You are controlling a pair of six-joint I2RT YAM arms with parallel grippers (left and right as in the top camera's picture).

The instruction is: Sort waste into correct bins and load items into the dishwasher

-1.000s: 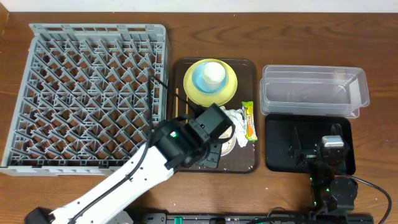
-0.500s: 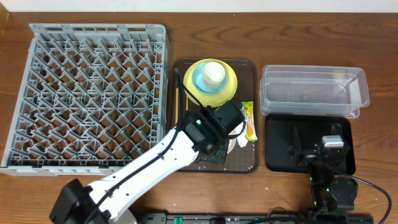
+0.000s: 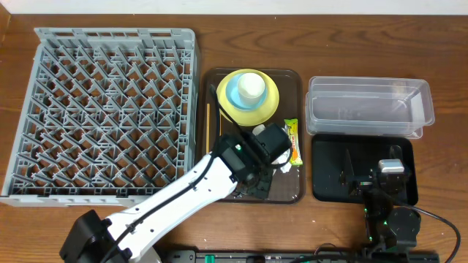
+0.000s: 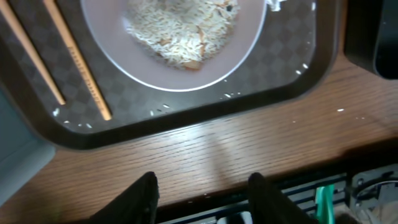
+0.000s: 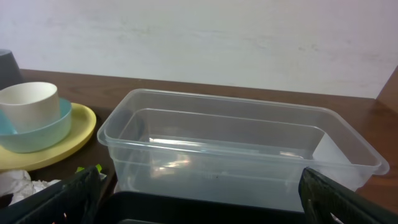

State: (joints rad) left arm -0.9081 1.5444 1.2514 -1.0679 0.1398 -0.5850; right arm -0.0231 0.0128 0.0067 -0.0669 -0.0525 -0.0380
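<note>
My left gripper [image 3: 254,183] is open and empty, hovering over the front of the dark brown tray [image 3: 295,82]. In the left wrist view its fingers [image 4: 205,194] hang over the table's front edge, just past the white bowl [image 4: 180,62] holding rice. Wooden chopsticks [image 4: 74,62] lie left of the bowl. The yellow plate [image 3: 272,102] carries the light-blue cup [image 3: 235,93] and white cup [image 3: 252,85]. The snack wrapper [image 3: 292,141] lies at the tray's right edge. The tissue [image 5: 18,182] sits near the plate. My right gripper [image 3: 391,172] is open over the black tray [image 3: 333,179].
The grey dish rack [image 3: 102,109] fills the left side and holds nothing. The clear tub [image 3: 369,107] stands behind the black tray and holds nothing. My left arm crosses the tray's front left and hides the bowl from overhead.
My left arm has moved down over the brown tray, and it still covers the bowl. The right arm has not moved.
</note>
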